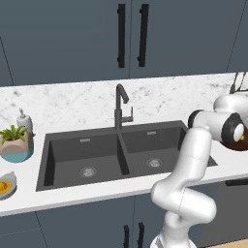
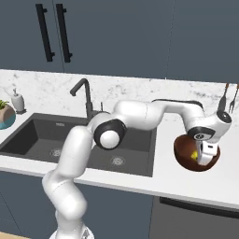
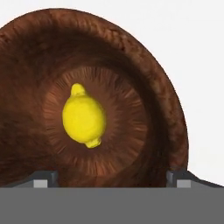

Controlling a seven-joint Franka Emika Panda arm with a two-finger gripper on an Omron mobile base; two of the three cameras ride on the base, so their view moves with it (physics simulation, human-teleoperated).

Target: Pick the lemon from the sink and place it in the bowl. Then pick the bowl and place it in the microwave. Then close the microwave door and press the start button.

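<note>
Now the lemon (image 3: 84, 115) lies at the bottom of the bowl (image 3: 144, 65), centre-left in the hand view, its long axis roughly vertical. Directly above it, the gripper (image 2: 205, 156) stands wide apart and empty, so the bowl's rim comes next.

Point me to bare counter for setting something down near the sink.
Free: the white counter in front of the bowl, and the strip behind the sink beside the faucet. Crowded: left end, with plant pot, soap bottle and fruit dish.
</note>
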